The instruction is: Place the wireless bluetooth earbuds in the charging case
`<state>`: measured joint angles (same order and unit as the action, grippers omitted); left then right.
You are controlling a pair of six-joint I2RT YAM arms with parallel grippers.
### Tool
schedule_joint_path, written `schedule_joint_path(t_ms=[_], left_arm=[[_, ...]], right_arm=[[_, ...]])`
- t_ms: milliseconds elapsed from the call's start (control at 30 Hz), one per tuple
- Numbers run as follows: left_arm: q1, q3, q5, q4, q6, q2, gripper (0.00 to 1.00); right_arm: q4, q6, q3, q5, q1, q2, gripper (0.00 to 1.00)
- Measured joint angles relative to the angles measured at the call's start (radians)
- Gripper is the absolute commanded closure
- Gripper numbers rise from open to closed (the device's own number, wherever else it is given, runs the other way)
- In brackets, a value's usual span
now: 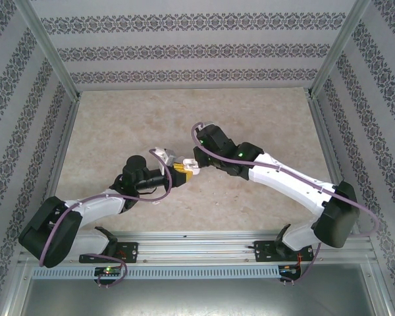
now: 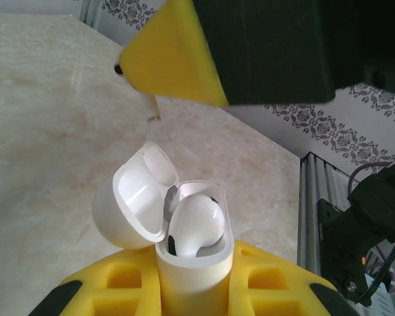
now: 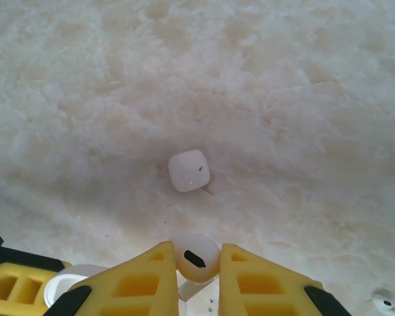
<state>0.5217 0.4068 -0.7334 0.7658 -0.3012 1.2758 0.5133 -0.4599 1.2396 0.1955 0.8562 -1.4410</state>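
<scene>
My left gripper is shut on the white charging case, held upright with its lid swung open to the left. One earbud sits in the case's well. My right gripper is shut on a second earbud, its stem pointing down between the yellow fingers. In the left wrist view that right gripper's finger hangs just above the open case, with the earbud's stem poking out below it. From above, both grippers meet at the table's middle.
A closed white rounded-square case lies on the marble table below my right gripper. Another loose earbud lies at that view's bottom right corner. Patterned walls and metal posts ring the table.
</scene>
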Motion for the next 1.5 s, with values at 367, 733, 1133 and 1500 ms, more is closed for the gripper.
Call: schedule_joint_path(t_ms=[367, 733, 1133, 1500], left_arm=[[-0.006, 0.028, 0.0, 0.036, -0.041, 0.026, 1.0], [-0.013, 0.028, 0.0, 0.081, -0.086, 0.043, 1.0], [-0.013, 0.053, -0.019, 0.104, -0.116, 0.068, 1.0], [-0.015, 0.06, -0.035, 0.107, -0.132, 0.092, 1.0]], right_arm=[[-0.019, 0.014, -0.016, 0.016, 0.039, 0.06, 0.84], [-0.016, 0.027, -0.049, 0.036, 0.045, 0.062, 0.84], [-0.012, 0.049, -0.053, 0.04, 0.045, 0.062, 0.84], [0.018, 0.074, -0.053, 0.015, 0.045, 0.061, 0.83]])
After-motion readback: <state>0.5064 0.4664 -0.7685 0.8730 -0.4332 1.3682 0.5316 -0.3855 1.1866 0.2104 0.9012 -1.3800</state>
